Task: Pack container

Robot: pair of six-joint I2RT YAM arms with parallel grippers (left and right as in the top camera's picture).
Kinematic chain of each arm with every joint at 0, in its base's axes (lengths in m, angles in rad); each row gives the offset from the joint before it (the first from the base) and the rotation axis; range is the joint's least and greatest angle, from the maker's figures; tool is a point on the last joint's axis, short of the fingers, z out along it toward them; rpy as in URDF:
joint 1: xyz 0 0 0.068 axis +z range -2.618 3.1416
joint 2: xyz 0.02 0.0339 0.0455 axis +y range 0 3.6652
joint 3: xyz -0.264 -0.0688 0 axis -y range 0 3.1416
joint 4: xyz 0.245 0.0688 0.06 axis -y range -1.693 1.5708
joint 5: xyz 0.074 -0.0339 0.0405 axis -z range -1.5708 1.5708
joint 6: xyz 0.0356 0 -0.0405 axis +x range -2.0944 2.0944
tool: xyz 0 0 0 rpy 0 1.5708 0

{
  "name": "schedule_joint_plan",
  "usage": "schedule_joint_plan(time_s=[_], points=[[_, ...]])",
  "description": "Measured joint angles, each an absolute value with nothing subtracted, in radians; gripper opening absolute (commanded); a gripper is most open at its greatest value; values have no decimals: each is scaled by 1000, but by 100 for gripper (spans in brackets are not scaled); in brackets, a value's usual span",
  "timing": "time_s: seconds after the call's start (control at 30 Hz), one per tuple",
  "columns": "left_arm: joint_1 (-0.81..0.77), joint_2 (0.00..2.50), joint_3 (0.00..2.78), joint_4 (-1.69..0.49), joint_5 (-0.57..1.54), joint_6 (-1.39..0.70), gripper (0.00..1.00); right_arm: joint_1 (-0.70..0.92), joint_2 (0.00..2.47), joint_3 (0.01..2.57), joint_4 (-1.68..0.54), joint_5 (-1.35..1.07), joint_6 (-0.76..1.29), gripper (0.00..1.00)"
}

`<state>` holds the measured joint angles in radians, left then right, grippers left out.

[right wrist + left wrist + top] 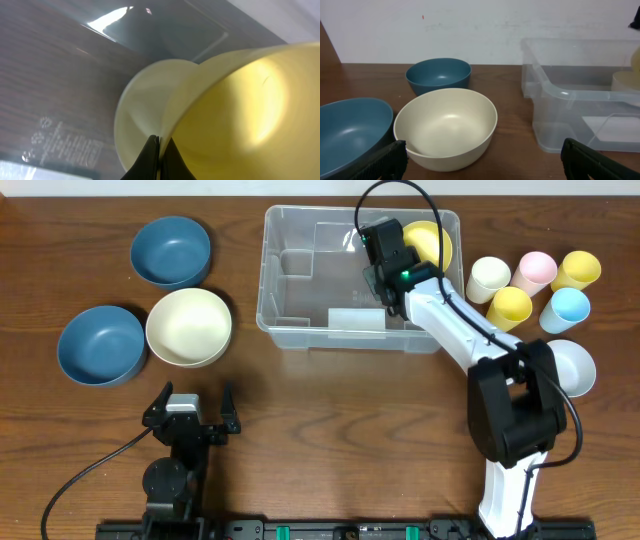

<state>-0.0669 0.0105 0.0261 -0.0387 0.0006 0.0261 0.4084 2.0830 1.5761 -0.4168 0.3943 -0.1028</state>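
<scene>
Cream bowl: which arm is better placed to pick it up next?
Left. The left gripper is open, facing the cream bowl; the right gripper is over the container, jaws shut on the yellow bowl.

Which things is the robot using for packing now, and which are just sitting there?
In use: bin, yellow bowl, right gripper pinching its rim.
Just sitting: far blue bowl, near blue bowl, cream bowl, pale bowl, five cups, left gripper, open.
</scene>
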Motion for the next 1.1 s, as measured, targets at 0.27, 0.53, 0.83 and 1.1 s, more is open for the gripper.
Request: schedule_joint_plan(time_s=[0.27,0.53,0.83,1.1], points=[[-67,10,26,-38,1,26,98,399,2088,1576,-406,354,-108,38],[-67,10,26,-39,1,26,98,402,2088,1576,-420,340,-121,54],[-67,10,26,-38,1,26,98,467,2079,1741,-709,342,-92,67],[-67,10,26,-39,1,26,98,467,1847,1951,-1112,276,120,81]])
